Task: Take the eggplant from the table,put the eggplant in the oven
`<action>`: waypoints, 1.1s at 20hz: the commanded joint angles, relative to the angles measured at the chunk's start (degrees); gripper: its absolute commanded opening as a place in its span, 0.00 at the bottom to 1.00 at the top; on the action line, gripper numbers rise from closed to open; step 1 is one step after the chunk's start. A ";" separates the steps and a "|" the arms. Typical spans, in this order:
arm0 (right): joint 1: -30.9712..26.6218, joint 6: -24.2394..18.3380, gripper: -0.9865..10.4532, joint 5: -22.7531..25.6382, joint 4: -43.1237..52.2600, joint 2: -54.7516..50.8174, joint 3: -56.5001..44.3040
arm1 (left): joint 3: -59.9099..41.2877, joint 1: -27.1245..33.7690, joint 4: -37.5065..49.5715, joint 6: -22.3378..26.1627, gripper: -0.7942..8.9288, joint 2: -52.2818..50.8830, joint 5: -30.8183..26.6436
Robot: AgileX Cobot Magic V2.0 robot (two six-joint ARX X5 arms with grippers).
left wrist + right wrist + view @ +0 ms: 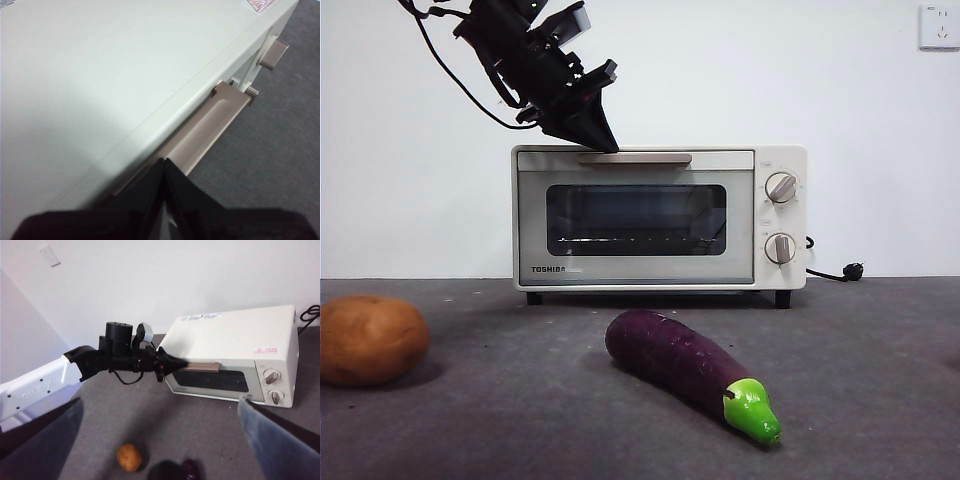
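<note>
The dark purple eggplant (680, 365) lies on the grey table (880, 400) in front of the oven, its green stem cap (752, 410) pointing to the near right. The cream oven (640, 215) stands behind it with its door closed. My left gripper (603, 143) reaches down from the upper left, shut, its tips against the left end of the beige handle (650, 158). In the left wrist view the jaws (165, 162) meet in a point right at the handle (205, 130). High above the table, my right gripper (160, 402) is open and empty, with the eggplant (190, 469) far below.
A round orange-brown potato (370, 340) sits at the near left of the table. Two knobs (780, 187) are on the oven's right side, and its power cord (835, 272) trails behind to the right. A white wall backs the scene.
</note>
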 commanded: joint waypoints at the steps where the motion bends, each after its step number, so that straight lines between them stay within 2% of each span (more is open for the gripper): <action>1: 0.13 0.15 0.58 -0.22 -0.70 -0.20 0.20 | -0.90 -0.33 -2.80 1.01 0.08 2.91 -0.96; 7: 0.13 0.13 0.58 -0.22 -0.79 -0.20 0.20 | -0.92 -1.27 -6.21 2.27 0.08 3.50 -0.07; 14: 0.13 0.11 0.58 -0.22 -0.33 -0.17 0.20 | -0.92 -3.48 -11.32 2.56 0.08 3.50 3.76; 22: 0.13 -0.26 0.58 -0.20 -0.33 -0.17 0.20 | -0.92 -6.71 -18.05 2.71 0.08 3.50 3.87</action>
